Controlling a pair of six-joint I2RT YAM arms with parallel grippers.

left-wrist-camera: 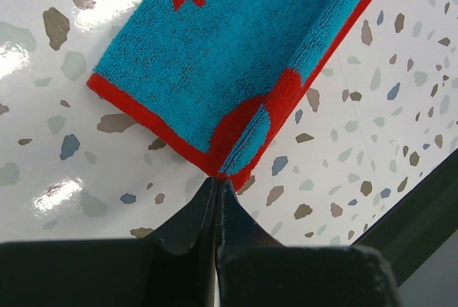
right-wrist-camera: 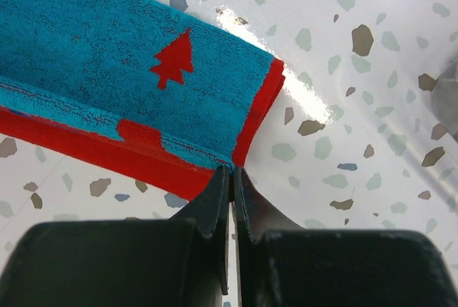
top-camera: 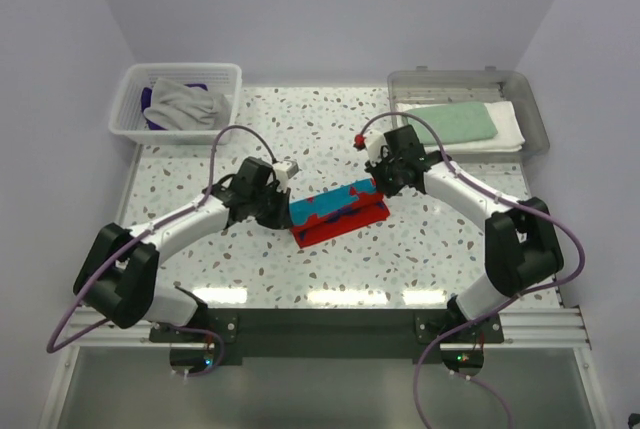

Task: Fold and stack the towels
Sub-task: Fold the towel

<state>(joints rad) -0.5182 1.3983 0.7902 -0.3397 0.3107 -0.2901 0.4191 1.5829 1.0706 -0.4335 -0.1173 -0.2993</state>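
Observation:
A turquoise-and-red patterned towel (top-camera: pixel 338 211) lies folded into a long strip mid-table, its upper layer raised along one edge. My left gripper (top-camera: pixel 288 215) is shut on the towel's left corner. In the left wrist view the gripper (left-wrist-camera: pixel 217 181) pinches the red-bordered corner of the towel (left-wrist-camera: pixel 236 42). At the other end my right gripper (top-camera: pixel 379 189) is shut on the right corner. The right wrist view shows this gripper (right-wrist-camera: pixel 232 170) with the turquoise top layer of the towel (right-wrist-camera: pixel 107 71) between its tips. A grey towel (top-camera: pixel 190 103) and a dark purple towel (top-camera: pixel 150 99) sit in the basket.
The white slatted basket (top-camera: pixel 180 68) stands at the back left. At the back right, a clear grey tray (top-camera: pixel 536 109) holds a folded mint green towel (top-camera: pixel 450 121) on top of a white towel (top-camera: pixel 507 131). Walls enclose the speckled table on three sides.

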